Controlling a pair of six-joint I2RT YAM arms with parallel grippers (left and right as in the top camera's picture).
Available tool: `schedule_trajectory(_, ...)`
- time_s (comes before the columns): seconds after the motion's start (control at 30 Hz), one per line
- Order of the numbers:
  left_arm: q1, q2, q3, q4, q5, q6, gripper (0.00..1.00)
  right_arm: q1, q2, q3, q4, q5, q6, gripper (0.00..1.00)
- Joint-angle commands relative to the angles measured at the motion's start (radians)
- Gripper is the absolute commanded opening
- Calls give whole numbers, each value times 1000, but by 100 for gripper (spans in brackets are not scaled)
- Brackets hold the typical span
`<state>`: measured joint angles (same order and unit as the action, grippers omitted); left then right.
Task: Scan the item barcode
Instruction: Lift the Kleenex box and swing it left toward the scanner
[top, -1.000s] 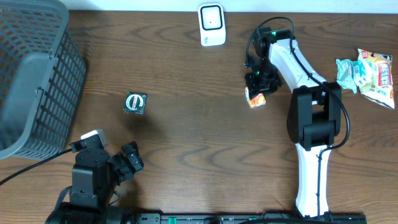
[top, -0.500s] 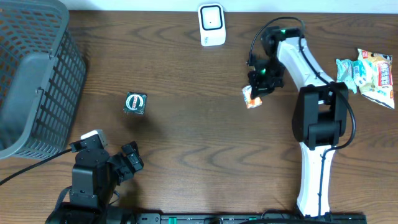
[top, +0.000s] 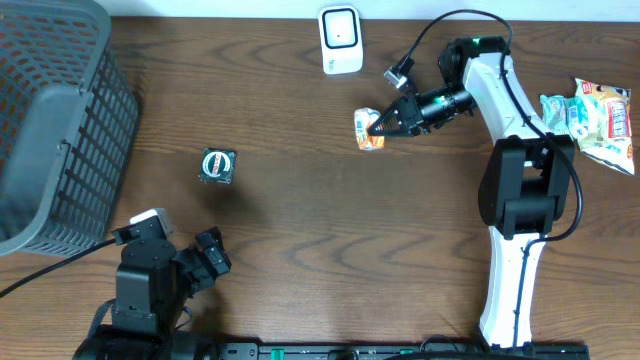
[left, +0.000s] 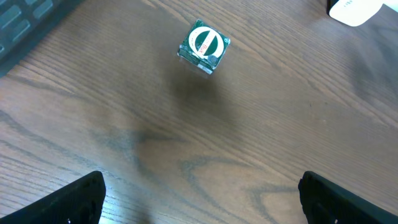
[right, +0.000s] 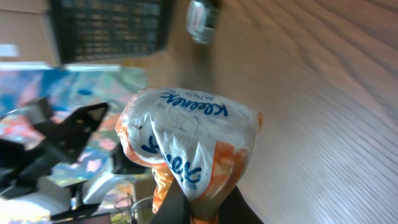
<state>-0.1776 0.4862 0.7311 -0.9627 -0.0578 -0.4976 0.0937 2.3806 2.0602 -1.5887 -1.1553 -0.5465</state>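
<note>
Dark wood table (top: 300, 230), viewed from above. One Kleenex tissue pack (top: 368, 129) sits toward the far edge, near the one white scanner (top: 340, 40). It is pinched by the right gripper (top: 382, 125), whose arm stretches leftward. One green box (top: 217, 165) lies left of centre with open wood all round. Two snack bags (top: 590, 118) lie at the right edge and one basket (top: 50, 110) at the far left corner. The left gripper (top: 208, 255) is spread wide by the front edge.

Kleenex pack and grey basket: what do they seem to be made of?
The Kleenex pack looks like thin glossy plastic film: it crinkles and catches light. The grey basket is probably moulded plastic, with even matte lattice walls.
</note>
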Motion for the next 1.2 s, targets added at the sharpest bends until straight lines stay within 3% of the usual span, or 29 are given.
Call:
schedule_trajectory(0.0,2,-5,2,-2,-3,2,98,-2,0,18,-65,-140,-201,1)
schedule_trajectory(0.07,2,-5,2,-2,-3,2,97,-2,0,19,-113,-167,-269,1)
schedule_trajectory(0.33,2,-5,2,-2,-3,2,98,0,-29,21,-113,-202,-262,1)
schedule_trajectory(0.77,2,-5,2,-2,-3,2,98,12,-251,20,-113,-205,-255,1)
schedule_trajectory(1.17,2,-5,2,-2,-3,2,98,21,-260,20,-106,-206,-255,1)
